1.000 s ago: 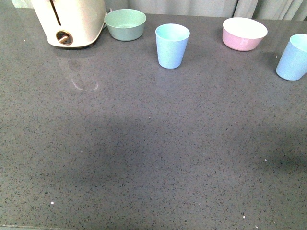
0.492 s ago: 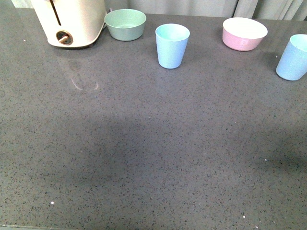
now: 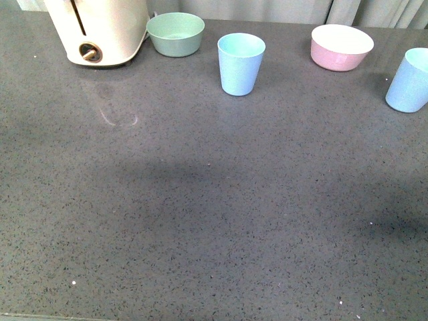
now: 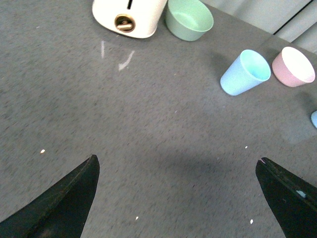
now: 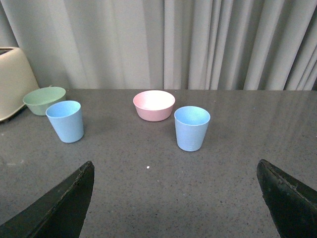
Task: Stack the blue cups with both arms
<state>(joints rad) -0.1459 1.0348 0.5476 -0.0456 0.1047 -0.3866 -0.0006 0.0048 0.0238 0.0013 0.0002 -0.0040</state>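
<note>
Both blue cups stand upright and mouth-up on the bench (image 3: 200, 200), well apart from each other and not yet touched. The first blue cup (image 5: 192, 128) lies almost straight ahead of the right gripper (image 5: 174, 163), close to the line between its two fingers. The second blue cup (image 4: 245, 73) lies ahead of the left gripper (image 4: 177, 159) and off toward one finger's side, well apart from it. Both grippers hover above the bench with their fingers spread wide and nothing between them. The step in hand appears to be the reach, one arm to each cup. To do it well, the left gripper probably needs to swing until its cup sits centred between the fingers, as the right one's nearly does, before it descends. The cups taper, so a grasp high on the wall, near the rim but outside it, should slip less than one low down. The cup that receives the other could simply be steadied where it stands. A pink bowl (image 5: 154, 104) sits beyond the right gripper's cup, between the two cups and farther back, and a green bowl (image 4: 189, 20) and a cream appliance (image 4: 130, 17) sit beyond the left gripper. Each approach is best kept short of these.
</note>
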